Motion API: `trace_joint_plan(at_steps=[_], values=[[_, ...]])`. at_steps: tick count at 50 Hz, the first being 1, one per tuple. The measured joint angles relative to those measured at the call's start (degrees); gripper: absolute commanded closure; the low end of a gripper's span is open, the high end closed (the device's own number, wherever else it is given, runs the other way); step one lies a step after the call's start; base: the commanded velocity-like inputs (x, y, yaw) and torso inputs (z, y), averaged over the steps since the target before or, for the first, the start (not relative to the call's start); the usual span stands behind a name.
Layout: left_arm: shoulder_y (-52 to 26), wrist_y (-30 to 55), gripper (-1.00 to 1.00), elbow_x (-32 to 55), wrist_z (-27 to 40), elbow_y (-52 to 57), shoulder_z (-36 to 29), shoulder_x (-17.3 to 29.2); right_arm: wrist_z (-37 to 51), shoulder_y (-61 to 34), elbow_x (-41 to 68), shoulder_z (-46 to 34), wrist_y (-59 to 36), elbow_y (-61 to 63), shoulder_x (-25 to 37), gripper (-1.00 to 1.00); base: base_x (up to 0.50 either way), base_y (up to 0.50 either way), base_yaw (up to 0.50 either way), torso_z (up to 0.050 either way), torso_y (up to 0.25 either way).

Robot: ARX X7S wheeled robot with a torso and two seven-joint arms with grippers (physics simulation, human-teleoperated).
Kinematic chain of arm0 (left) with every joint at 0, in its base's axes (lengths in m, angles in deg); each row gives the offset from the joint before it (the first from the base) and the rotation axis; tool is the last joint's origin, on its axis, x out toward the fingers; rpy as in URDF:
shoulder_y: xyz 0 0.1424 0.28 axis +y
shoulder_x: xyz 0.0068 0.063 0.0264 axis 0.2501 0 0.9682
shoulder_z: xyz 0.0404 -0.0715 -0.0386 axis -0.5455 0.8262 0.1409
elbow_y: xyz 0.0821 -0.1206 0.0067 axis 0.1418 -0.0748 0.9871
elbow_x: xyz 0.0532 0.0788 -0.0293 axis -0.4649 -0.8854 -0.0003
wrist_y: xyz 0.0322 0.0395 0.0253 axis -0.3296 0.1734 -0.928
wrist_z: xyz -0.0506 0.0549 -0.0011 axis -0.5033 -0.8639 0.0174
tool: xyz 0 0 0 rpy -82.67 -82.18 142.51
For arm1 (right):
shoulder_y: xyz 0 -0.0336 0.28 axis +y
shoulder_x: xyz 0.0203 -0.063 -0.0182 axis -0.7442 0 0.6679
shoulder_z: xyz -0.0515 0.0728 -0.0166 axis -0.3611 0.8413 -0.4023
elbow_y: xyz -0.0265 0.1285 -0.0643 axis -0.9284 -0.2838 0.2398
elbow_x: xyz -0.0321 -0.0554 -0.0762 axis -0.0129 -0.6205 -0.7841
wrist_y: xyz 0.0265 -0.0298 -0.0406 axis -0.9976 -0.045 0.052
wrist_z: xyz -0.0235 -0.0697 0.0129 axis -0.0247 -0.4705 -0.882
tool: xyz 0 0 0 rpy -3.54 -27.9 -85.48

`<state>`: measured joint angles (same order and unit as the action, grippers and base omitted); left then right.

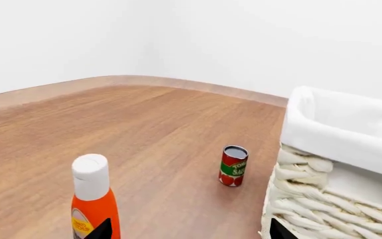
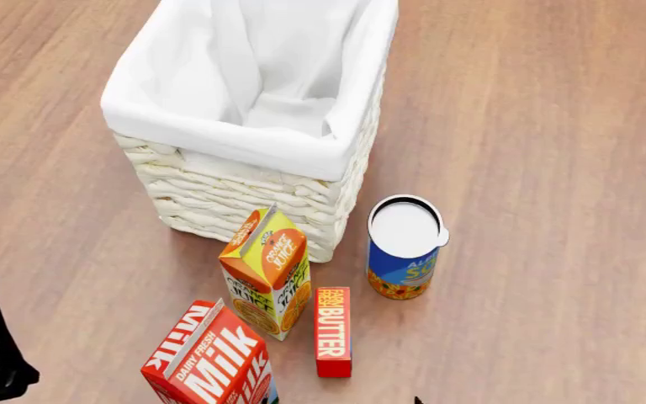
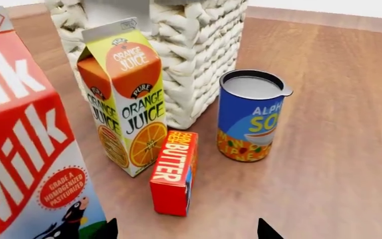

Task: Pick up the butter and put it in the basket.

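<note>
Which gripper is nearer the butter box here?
Right. The right gripper faces the butter box close ahead; the left gripper looks at a tomato can beside the basket.

The head view looks steeply down on the tabletop (image 2: 548, 126), taking in the basket (image 2: 245, 202), juice carton (image 2: 267, 273), milk carton (image 2: 211, 366), butter (image 2: 333, 331) and blue can (image 2: 404, 248). The right wrist view sits low and close, facing the same 5 items side-on: butter (image 3: 174, 172), juice carton (image 3: 121, 104), milk carton (image 3: 18, 149), blue can (image 3: 250, 114), basket (image 3: 191, 50). The left wrist view sits low and looks across the tabletop (image 1: 144, 129) toward the wall, sharing only the basket (image 1: 330, 189) with the other 2 views.
</note>
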<state>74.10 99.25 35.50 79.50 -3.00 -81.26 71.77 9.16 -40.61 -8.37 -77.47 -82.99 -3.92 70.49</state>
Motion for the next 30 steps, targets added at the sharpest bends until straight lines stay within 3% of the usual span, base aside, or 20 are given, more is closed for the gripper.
trace_joint_plan(at_steps=[30], values=[[0.5, 0.9, -1.0, 1.7, 0.9, 1.7, 0.4, 1.0, -3.3, -6.2, 3.6, -0.4, 8.4, -11.4, -2.9, -1.0, 0.0, 0.0, 0.0, 0.0, 0.0]])
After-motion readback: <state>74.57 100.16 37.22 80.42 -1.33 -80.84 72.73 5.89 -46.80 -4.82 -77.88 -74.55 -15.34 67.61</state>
